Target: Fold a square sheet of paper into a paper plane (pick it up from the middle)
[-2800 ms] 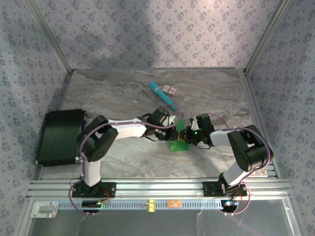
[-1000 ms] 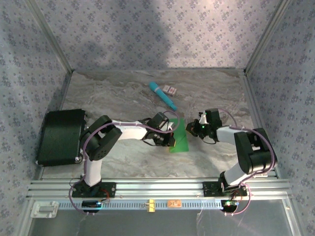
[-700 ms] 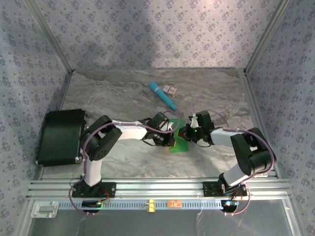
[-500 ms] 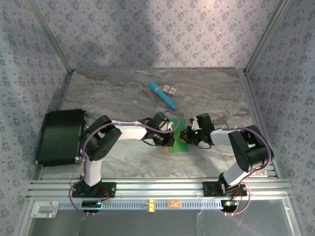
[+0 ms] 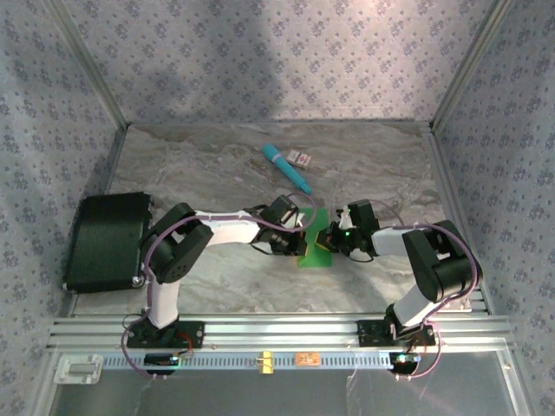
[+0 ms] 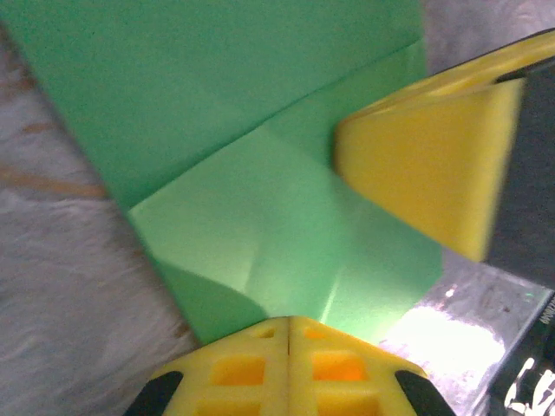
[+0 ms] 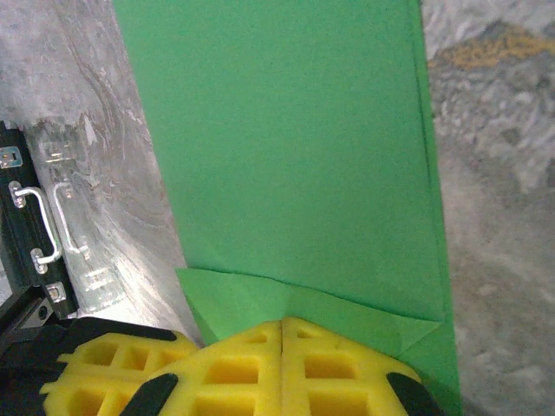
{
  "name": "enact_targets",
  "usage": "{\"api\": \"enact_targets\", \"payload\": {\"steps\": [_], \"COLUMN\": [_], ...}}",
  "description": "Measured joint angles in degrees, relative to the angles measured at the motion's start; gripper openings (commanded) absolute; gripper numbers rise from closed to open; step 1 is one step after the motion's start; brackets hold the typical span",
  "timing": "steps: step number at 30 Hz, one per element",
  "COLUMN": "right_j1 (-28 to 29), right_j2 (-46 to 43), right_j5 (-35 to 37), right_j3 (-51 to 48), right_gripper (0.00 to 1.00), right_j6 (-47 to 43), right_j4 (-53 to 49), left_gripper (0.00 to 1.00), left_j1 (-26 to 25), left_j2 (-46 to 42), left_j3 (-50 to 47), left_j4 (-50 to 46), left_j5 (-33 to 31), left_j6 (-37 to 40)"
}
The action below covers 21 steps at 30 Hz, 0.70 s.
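R gripper (image 7: 283, 323) is back on the green sheet (image 7: 286, 147) beside L gripper (image 6: 288, 323) — both fully closed, empty — prob. pressing the fold.

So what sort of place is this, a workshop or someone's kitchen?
Most likely a robot test booth in a lab. The left arm and right arm are bolted to an aluminium rail at the edge of a marble-look tabletop, closed in by patterned wall panels, with a green paper sheet between them.
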Motion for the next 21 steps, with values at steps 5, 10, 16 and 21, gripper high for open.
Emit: {"api": "enact_targets", "payload": {"steps": [5, 10, 16, 21], "right_j1": [0.0, -0.1, -0.2, -0.3], "right_j2": [0.0, 0.0, 0.0, -0.2], "right_j5": [0.0, 0.0, -0.2, -0.4], "right_j3": [-0.1, -0.1, -0.1, -0.1], "right_gripper": [0.0, 0.0, 0.0, 0.0], "right_j6": [0.0, 0.0, 0.0, 0.0], "right_j4": [0.1, 0.1, 0.2, 0.2], "left_gripper": [0.03, 0.04, 0.04, 0.01], "left_j1": [0.5, 0.7, 1.4, 1.8], "left_j2": [-0.4, -0.7, -0.7, -0.7], "left_j3": [-1.2, -1.2, -1.2, -1.2], "left_j4": [2.0, 1.5, 1.7, 1.8], "left_j5": [0.0, -0.9, -1.3, -1.3], "left_j6": [-0.9, -0.8, -0.8, -1.0]}}
